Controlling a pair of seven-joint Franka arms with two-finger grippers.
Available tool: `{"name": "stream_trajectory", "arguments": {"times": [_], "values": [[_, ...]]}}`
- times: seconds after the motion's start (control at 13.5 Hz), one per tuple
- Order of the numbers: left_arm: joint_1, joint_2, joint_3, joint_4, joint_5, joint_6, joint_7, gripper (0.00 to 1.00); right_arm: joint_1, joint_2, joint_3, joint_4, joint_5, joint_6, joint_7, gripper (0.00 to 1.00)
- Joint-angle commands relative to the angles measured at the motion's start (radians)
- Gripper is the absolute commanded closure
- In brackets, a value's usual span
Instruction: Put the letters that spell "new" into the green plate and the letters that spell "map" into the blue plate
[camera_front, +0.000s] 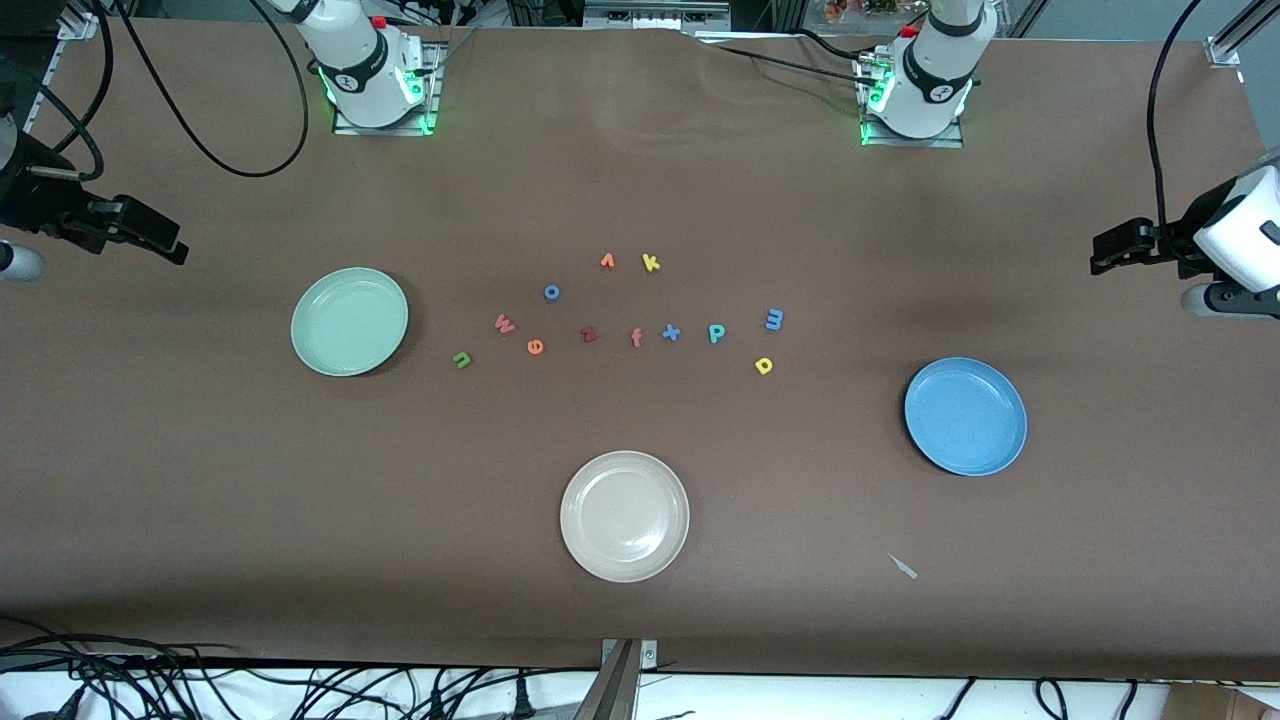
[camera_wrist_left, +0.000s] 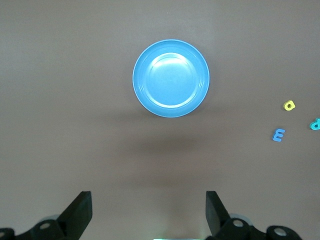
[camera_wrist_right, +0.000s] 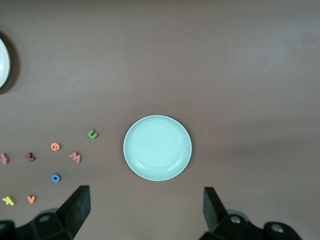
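The green plate (camera_front: 349, 321) (camera_wrist_right: 157, 148) lies toward the right arm's end, the blue plate (camera_front: 965, 416) (camera_wrist_left: 171, 78) toward the left arm's end; both hold nothing. Between them lie the green n (camera_front: 462, 359), orange e (camera_front: 536, 347), pinkish w (camera_front: 505, 324), teal p (camera_front: 717, 333), periwinkle m (camera_front: 774, 319) and yellow a (camera_front: 764, 366). My right gripper (camera_front: 165, 245) (camera_wrist_right: 146, 205) hangs open and empty over the table beside the green plate. My left gripper (camera_front: 1105, 255) (camera_wrist_left: 149, 207) hangs open and empty beside the blue plate.
A beige-white plate (camera_front: 624, 515) lies nearest the front camera. Among the letters sit a dark red z (camera_front: 589, 334), salmon f (camera_front: 636, 338), blue x (camera_front: 671, 332), blue o (camera_front: 552, 292), orange v (camera_front: 607, 261) and yellow k (camera_front: 651, 263). A pale scrap (camera_front: 903, 566) lies near the blue plate.
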Motion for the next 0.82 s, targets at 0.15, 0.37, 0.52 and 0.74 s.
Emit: {"name": "stream_trajectory", "arguments": {"times": [0.15,0.37,0.52,0.74], "values": [[0.0,-0.002,0.003,-0.004,-0.03,0.005,0.019,0.0,0.003,-0.029,-0.003,-0.023,-0.003,-0.008,-0.016,0.0],[0.0,-0.002,0.003,-0.004,-0.03,0.005,0.019,0.0,0.004,-0.029,-0.003,-0.022,-0.006,-0.013,-0.016,0.0],[0.0,-0.002,0.003,-0.004,-0.03,0.005,0.019,0.0,0.004,-0.029,-0.003,-0.022,-0.009,-0.013,-0.018,0.0],[-0.001,-0.002,0.003,-0.004,-0.03,0.005,0.019,0.0,0.003,-0.029,-0.003,-0.022,-0.013,-0.013,-0.03,0.0]]}}
